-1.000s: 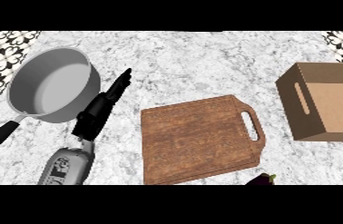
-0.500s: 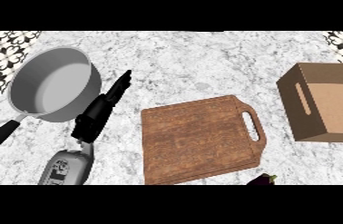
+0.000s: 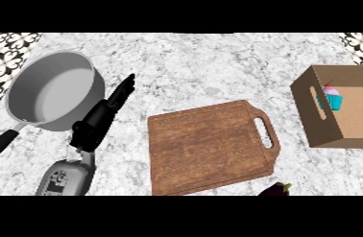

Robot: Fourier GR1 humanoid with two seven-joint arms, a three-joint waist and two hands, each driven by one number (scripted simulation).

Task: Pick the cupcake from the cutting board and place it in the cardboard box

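Note:
The cupcake (image 3: 332, 98), pink-topped in a blue wrapper, sits inside the open cardboard box (image 3: 312, 117) at the right edge of the counter. The wooden cutting board (image 3: 209, 147) lies in the middle with nothing on it, its handle slot facing the box. My left hand (image 3: 105, 115) is at the left between the board and the pan, fingers straight and pointing up and to the right, holding nothing. My right hand does not show.
A grey saucepan (image 3: 50, 89) stands at the far left, its black handle running to the lower left. A dark eggplant (image 3: 275, 189) peeks in at the bottom edge, right of the board. Marble counter stretches behind the board.
The cupcake now shows inside the box, where the earlier frames let me see only cardboard. My left arm has hardly moved.

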